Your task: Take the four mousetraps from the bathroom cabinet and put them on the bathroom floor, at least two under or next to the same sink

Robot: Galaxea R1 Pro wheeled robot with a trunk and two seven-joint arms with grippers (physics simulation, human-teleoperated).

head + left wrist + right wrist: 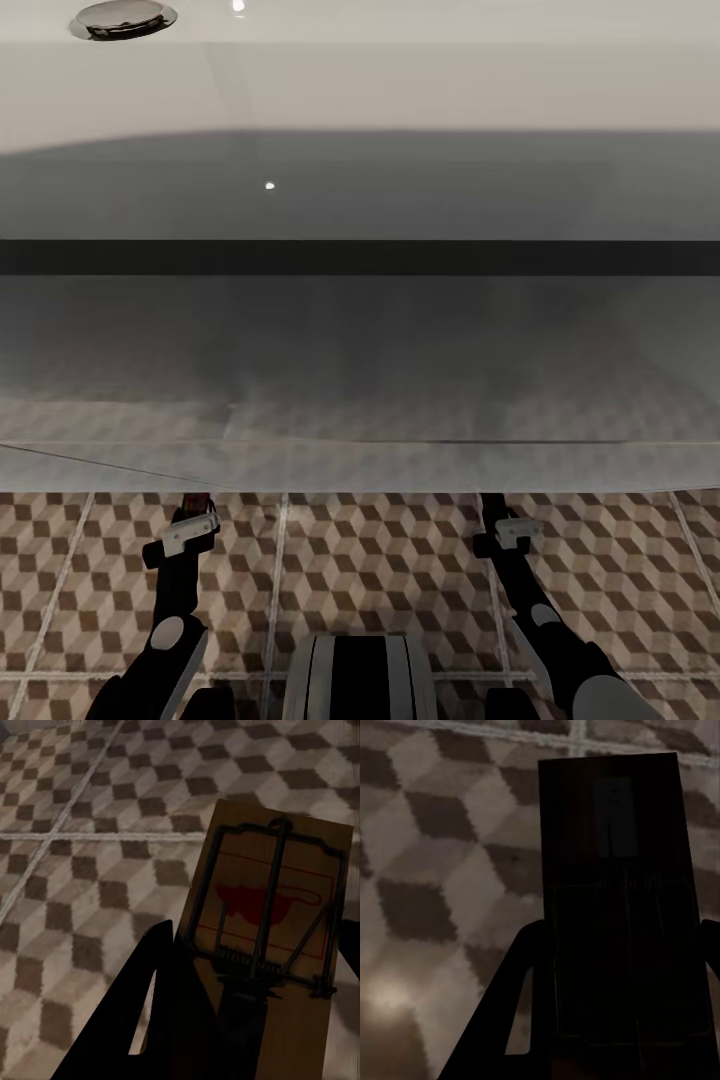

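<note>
The sink point(400, 340), a wide white slab with a dark band and a grey face, spans the head view above the cube-patterned bathroom floor point(380, 560). Both arms reach toward its lower edge. My left gripper point(247, 945) is shut on a tan mousetrap point(277, 892) with a black spring bar and a red patch, held face up well above the tiles. A red bit of it shows at the left gripper point(196, 506). My right gripper point(619, 937) is shut on a second mousetrap point(615, 870), a dark shadowed board close over the floor. The right gripper's tip point(490, 500) slips under the sink edge. The cabinet is out of view.
A chrome drain point(123, 18) sits in the basin at the far left. My own base point(360, 675) stands on the tiles between the two arms. Pale grout lines point(60, 825) cross the floor under the left gripper.
</note>
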